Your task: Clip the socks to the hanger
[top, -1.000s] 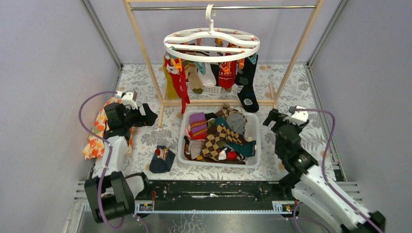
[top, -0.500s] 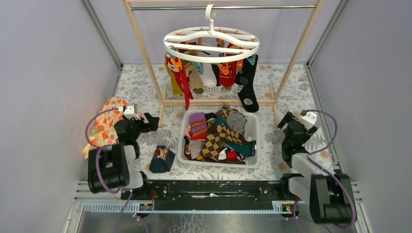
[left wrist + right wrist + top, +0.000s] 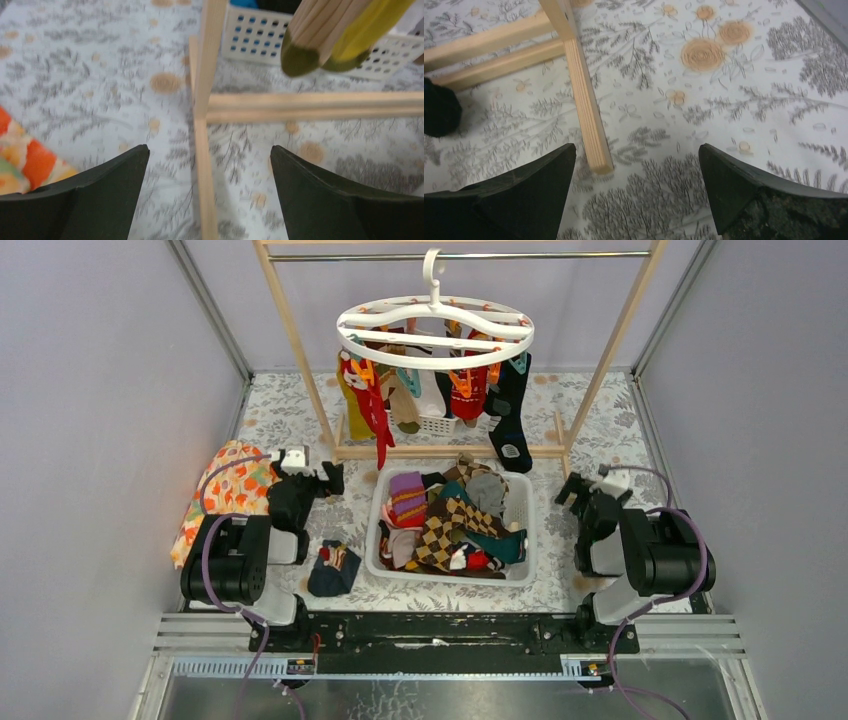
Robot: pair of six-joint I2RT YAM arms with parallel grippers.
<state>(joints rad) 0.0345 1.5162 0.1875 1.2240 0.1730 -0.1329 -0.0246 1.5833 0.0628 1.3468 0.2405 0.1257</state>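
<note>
The white oval hanger (image 3: 435,325) hangs by its hook from the rack's rod. Several socks (image 3: 470,390) are clipped under it, red, yellow and black among them. More socks (image 3: 450,520) fill the white basket (image 3: 450,576) at the table's middle. One dark sock (image 3: 333,568) lies loose to its left. My left gripper (image 3: 332,480) (image 3: 209,150) is open and empty, low over the rack's left foot, with a yellow sock's toe (image 3: 300,57) ahead. My right gripper (image 3: 572,492) (image 3: 637,146) is open and empty by the rack's right foot, and a black sock's toe (image 3: 439,112) shows at the left.
The wooden-framed rack (image 3: 300,350) stands across the back, its feet (image 3: 202,165) (image 3: 586,115) reaching toward both grippers. A small white perforated basket (image 3: 260,37) sits behind it. An orange-flowered cloth (image 3: 225,490) lies at the left wall. Grey walls close both sides.
The right gripper has come down toward the table. The left gripper ended nearer the basket, and the right gripper swung out and back. Both stayed open, and the hanging socks swayed slightly.
</note>
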